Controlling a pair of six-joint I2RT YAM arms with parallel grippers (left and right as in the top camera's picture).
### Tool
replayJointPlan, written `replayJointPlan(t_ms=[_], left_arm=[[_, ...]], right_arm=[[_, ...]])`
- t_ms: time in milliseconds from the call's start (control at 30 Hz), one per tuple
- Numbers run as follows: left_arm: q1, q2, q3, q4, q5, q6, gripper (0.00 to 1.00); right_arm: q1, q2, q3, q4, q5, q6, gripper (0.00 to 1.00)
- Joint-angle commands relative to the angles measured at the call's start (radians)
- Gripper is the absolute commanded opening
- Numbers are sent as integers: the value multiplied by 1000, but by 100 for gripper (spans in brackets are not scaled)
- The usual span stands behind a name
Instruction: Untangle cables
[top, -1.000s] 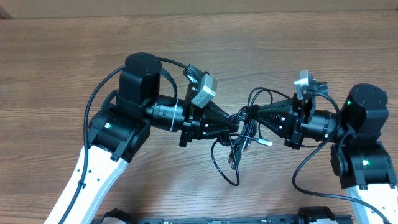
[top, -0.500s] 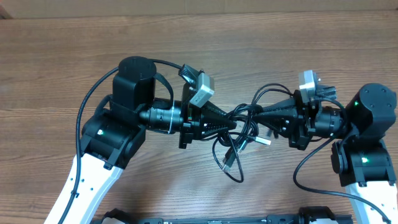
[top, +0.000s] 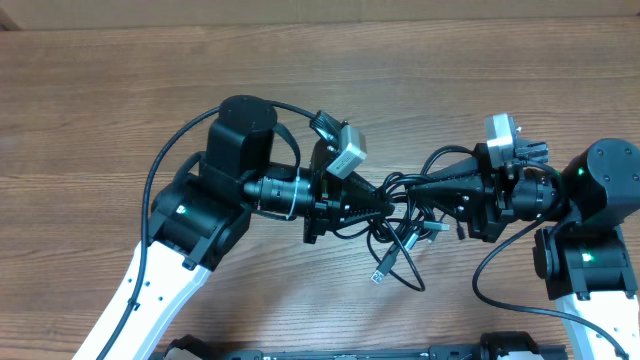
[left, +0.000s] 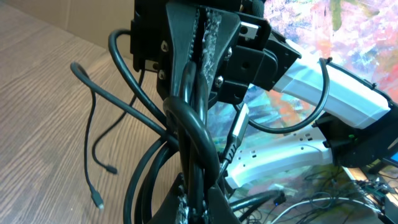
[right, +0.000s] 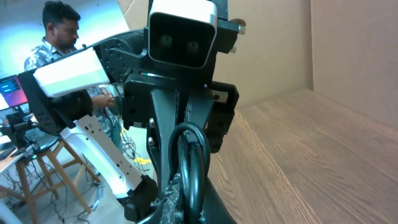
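**Left gripper (top: 386, 199), right gripper (top: 414, 187) clamp one knot**

Both are closed on the cables (top: 398, 248), tip to tip over the table (top: 300, 80), with loose ends dangling. The pulling-apart step does not appear to be under way. The next move likely calls for drawing the arms apart slowly.

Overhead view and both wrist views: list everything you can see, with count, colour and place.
thin black flexible cables: one tangled bunch, exact count unclear, black with some silver plug tips, between the two pincers at mid-table
brown wooden table: one, brown, under everything
tan cardboard wall: one, tan, beyond the table's edge
man in a patterned shirt: one, background of the right wrist view
left arm: one, black and white, left side
right arm: one, black and white, right side
left pincer: one, black, shut on the cables
right pincer: one, black, shut on the cables
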Motion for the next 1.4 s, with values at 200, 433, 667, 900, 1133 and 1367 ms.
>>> replayJointPlan(t_ms=[200, 433, 667, 900, 1133, 1367], left_arm=[[-21, 31, 1, -31, -46, -21, 4], [-21, 31, 1, -41, -46, -20, 4], [-20, 31, 1, -44, -46, -20, 4], [-20, 31, 1, -39, -63, -20, 4], [-17, 31, 1, -21, -63, -21, 4], [-13, 31, 1, -24, -61, -21, 4]], right_arm=[[12, -16, 7, 2, 122, 11, 4], [11, -16, 7, -159, 304, -61, 4], [-31, -16, 7, -229, 388, -97, 4], [-61, -16, 7, -339, 436, -193, 4], [-61, -16, 7, -402, 448, -248, 4], [-61, -16, 7, -442, 575, -296, 4]])
